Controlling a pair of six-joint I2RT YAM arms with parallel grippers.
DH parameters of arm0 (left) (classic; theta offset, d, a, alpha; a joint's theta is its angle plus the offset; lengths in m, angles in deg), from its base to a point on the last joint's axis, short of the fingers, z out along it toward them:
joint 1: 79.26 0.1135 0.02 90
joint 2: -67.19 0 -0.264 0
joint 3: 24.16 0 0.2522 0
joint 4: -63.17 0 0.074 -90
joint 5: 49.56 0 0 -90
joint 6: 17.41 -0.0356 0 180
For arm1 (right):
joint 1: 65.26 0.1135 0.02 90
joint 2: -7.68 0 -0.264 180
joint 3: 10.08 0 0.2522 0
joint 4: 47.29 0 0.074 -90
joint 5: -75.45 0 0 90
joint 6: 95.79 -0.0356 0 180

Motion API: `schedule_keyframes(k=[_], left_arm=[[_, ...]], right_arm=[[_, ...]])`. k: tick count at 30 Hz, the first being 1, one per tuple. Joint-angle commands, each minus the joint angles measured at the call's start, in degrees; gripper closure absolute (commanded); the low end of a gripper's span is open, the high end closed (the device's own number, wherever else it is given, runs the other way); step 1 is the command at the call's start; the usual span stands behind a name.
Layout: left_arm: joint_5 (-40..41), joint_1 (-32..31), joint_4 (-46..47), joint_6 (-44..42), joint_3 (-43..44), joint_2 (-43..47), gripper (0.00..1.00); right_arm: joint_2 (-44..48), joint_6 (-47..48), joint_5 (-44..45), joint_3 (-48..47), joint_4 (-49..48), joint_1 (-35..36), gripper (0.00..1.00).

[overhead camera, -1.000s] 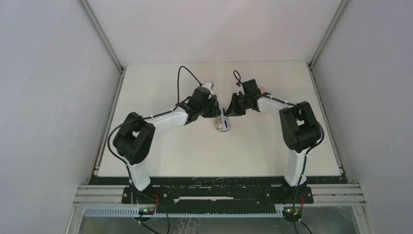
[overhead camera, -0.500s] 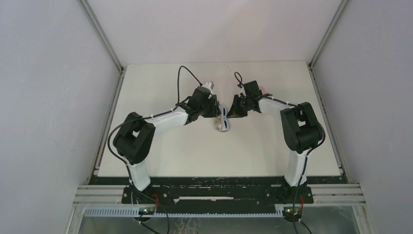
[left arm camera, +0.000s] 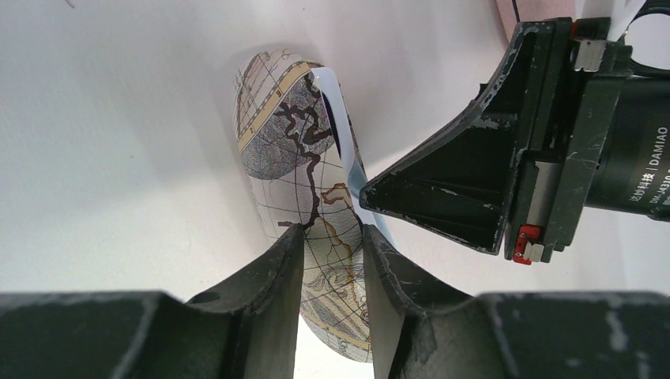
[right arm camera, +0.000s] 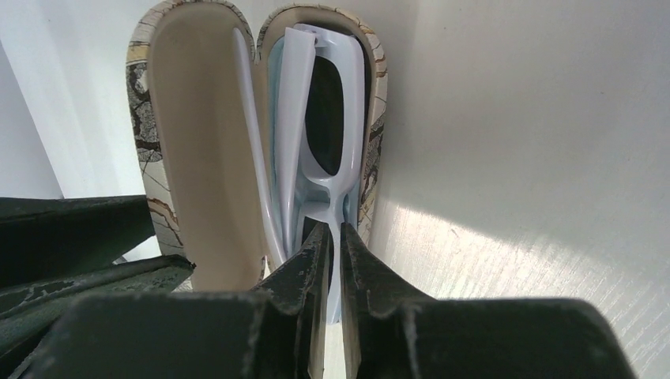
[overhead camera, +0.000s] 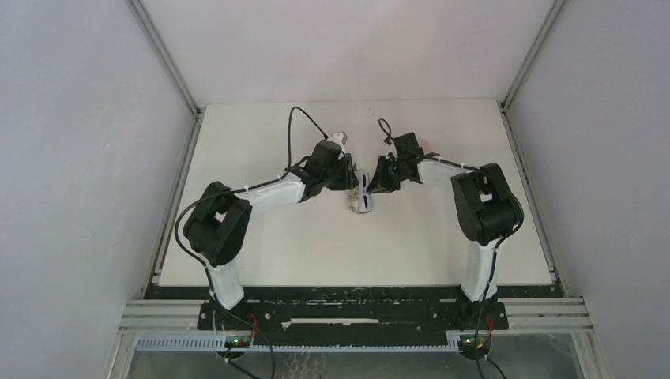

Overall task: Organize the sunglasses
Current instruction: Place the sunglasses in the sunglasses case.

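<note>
The white-framed sunglasses (right arm camera: pixel 328 118) with dark oval lenses stand folded inside one half of an open map-printed case (right arm camera: pixel 201 142). My right gripper (right arm camera: pixel 333 230) is shut on their bridge. My left gripper (left arm camera: pixel 330 234) is shut on the outside of that map-printed case (left arm camera: pixel 288 150), holding it on edge on the table. In the top view the two grippers face each other at mid-table, left gripper (overhead camera: pixel 346 178) and right gripper (overhead camera: pixel 376 177), with the white sunglasses (overhead camera: pixel 362 183) between them. A light-blue cloth (right arm camera: pixel 275 118) lines the case behind the frame.
A pink case (overhead camera: pixel 427 144) peeks out behind the right arm's wrist. The right gripper's body (left arm camera: pixel 490 174) sits very close to the case in the left wrist view. White table (overhead camera: pixel 261 237) with enclosure walls on the left, the right and behind.
The right gripper has shifted a little left toward the left gripper, with the white sunglasses still in the open case. The left gripper has stayed in place.
</note>
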State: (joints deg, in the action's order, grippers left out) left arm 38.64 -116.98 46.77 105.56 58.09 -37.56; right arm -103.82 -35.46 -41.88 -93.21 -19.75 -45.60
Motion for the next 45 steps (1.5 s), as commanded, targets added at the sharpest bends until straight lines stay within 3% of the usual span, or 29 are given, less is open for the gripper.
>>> schedule_keyframes(k=[1, 19, 36, 45], left_arm=[[-1.21, -0.34, 0.35, 0.34, 2.94, -0.44, 0.64], [-1.24, -0.52, 0.00, 0.26, 3.31, -0.30, 0.66], [-0.94, -0.61, -0.70, -0.10, 3.34, 0.14, 0.67], [-0.92, -0.96, -1.41, -0.47, 4.02, 0.30, 0.67]], right_arm=[[-1.09, 0.55, -0.78, -0.37, -2.23, 0.44, 0.92], [-3.16, 1.20, 1.93, -1.04, -0.47, 1.77, 0.95], [8.12, 1.70, 2.22, 3.34, -1.83, -1.44, 0.86], [5.10, 1.46, 5.71, 5.73, -2.72, -3.05, 0.90]])
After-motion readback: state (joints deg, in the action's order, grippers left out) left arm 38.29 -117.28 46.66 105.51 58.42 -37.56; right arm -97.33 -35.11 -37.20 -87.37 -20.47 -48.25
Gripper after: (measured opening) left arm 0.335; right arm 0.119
